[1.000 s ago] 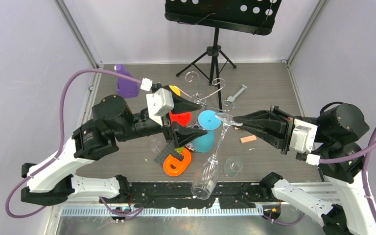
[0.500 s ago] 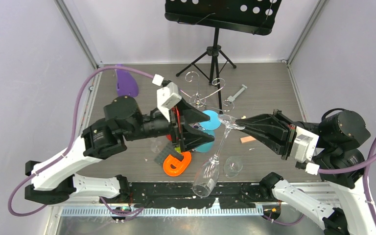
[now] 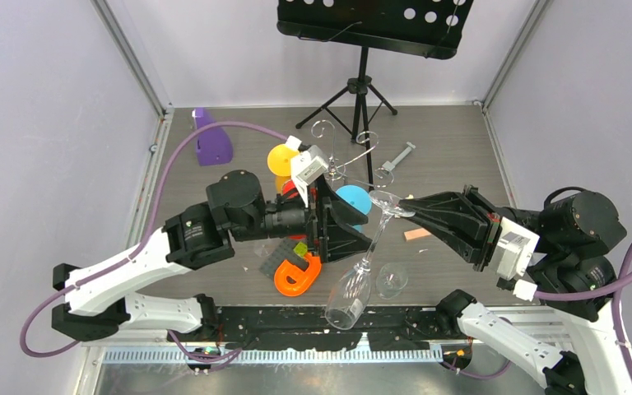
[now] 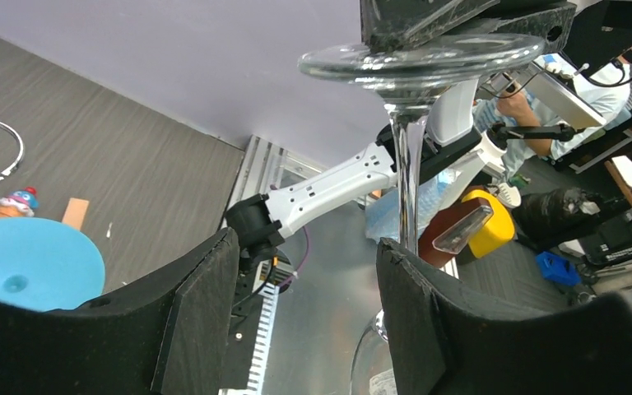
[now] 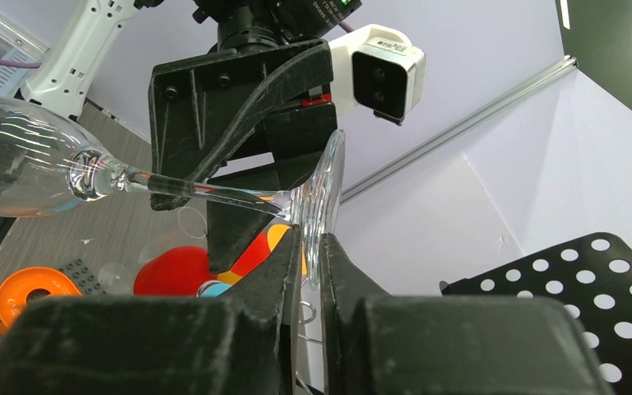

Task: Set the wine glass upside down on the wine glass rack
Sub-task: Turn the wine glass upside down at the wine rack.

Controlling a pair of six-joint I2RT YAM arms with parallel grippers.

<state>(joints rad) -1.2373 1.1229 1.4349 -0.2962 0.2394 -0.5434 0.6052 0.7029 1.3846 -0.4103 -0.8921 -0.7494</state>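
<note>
The left arm has swung in from the left side of the grey wood table (image 3: 453, 140), and now the left gripper (image 3: 360, 224) reaches right up to the clear wine glass with the long thin stem (image 3: 368, 247). The wine glass hangs upside down in the air, foot up and bowl down, with its bowl over the near edge of the table. The right gripper (image 3: 403, 210) has its jaws squeezed tight on the flat round foot and grips only its rim. The left gripper (image 4: 304, 247) is about half open, with the stem (image 4: 407, 189) just beyond its fingertips. The stem sits close to one pad, but I cannot tell if it touches. If the left jaws close off to one side, they could push the stem and twist the smooth foot out of the right gripper's (image 5: 309, 239) small pinch. Then the glass could drop and break. The shiny wire wine glass rack with curly arms (image 3: 368, 140) stands toward the far edge, just behind the left gripper, so a careless swing could knock it over.
</note>
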